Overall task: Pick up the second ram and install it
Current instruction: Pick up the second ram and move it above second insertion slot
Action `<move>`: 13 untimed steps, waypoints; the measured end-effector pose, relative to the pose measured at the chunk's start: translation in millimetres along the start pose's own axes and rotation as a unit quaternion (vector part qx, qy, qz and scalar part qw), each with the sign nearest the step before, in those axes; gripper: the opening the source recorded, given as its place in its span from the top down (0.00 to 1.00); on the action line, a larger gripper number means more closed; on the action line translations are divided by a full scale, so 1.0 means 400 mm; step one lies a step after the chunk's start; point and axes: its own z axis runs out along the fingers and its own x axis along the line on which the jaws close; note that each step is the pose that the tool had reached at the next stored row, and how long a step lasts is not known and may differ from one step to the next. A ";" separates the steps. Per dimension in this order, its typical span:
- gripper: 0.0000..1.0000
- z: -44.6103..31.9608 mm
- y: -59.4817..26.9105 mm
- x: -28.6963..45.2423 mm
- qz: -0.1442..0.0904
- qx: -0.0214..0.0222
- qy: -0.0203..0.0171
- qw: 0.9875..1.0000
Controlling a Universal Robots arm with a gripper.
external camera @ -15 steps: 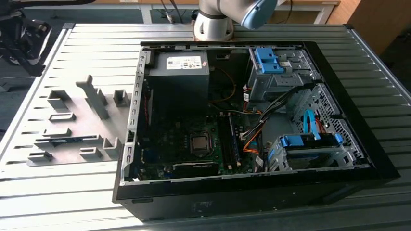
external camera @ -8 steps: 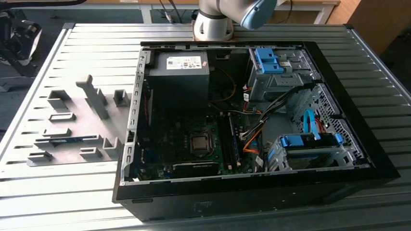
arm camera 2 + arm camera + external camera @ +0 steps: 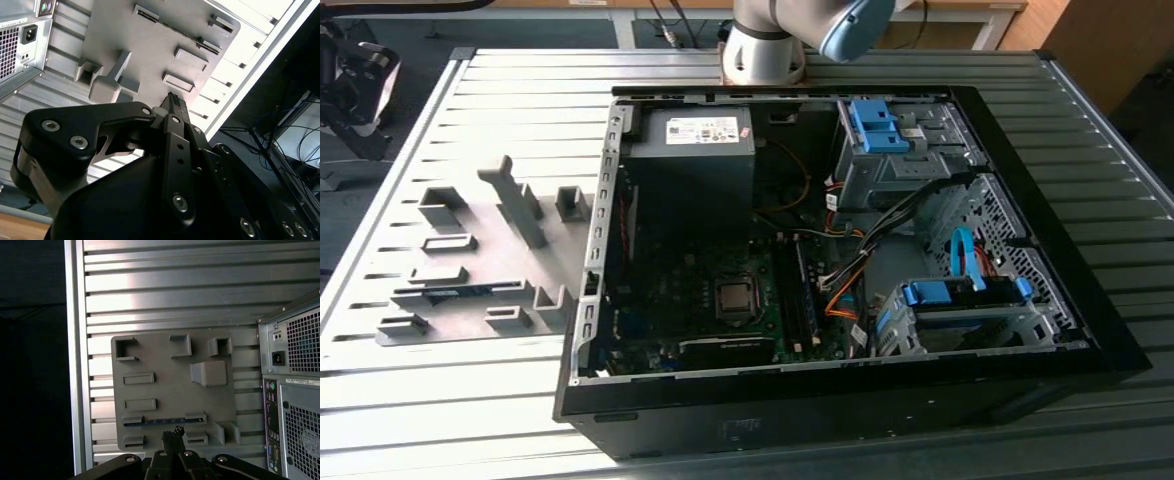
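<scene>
ok so the gripper (image 3: 175,431) in the first wrist view has its fingers pinched together, narrow, with nothing between them as far as I can see. It hangs over the grey fixture plate (image 3: 170,390), clear of it by the look of things and not touching anything

the second ram (image 3: 162,422) is the thin blue-green strip sitting in a pair of low holders on that plate, seen edge-on. It's just ahead of the fingertips and runs crosswise to the way the gripper points. The other fixture blocks (image 3: 209,373) are further out beyond it. The computer case (image 3: 295,370) is off to one side of the gripper, rear panel showing, a little apart from the plate. All of it sits on the slatted table (image 3: 150,290)

my read: this is the very start of the pick, the approach bit. The ram isn't grabbed yet and none of the install is done. A grab from here would call for the fingers to spread first, then square up across the thin edge of the stick. They'd want to be near its middle so it doesn't tip, and to come down straight between the two holders without clipping them
</scene>
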 end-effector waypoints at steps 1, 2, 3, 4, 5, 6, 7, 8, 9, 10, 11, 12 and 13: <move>0.89 0.000 0.000 0.000 0.000 0.000 0.000 1.000; 0.89 0.000 0.000 0.000 0.000 0.000 0.000 1.000; 0.89 0.000 0.000 0.000 0.000 0.000 0.000 1.000; 0.89 0.000 0.000 0.000 0.000 0.000 0.000 1.000; 0.89 0.000 0.000 0.000 0.000 0.000 0.000 1.000; 0.89 0.000 0.000 0.000 0.000 0.000 0.000 1.000; 0.89 0.000 0.000 0.000 0.000 0.000 0.000 1.000; 0.89 0.000 0.000 0.000 0.000 0.000 0.000 1.000; 0.89 0.000 0.000 0.000 -0.001 0.000 0.000 1.000; 0.89 0.000 0.000 0.001 -0.003 0.000 0.000 1.000; 0.89 0.000 0.000 0.001 -0.006 0.000 0.000 1.000; 0.89 0.000 0.000 0.001 -0.010 0.000 0.000 1.000; 0.89 0.000 0.000 0.001 -0.016 0.000 0.001 1.000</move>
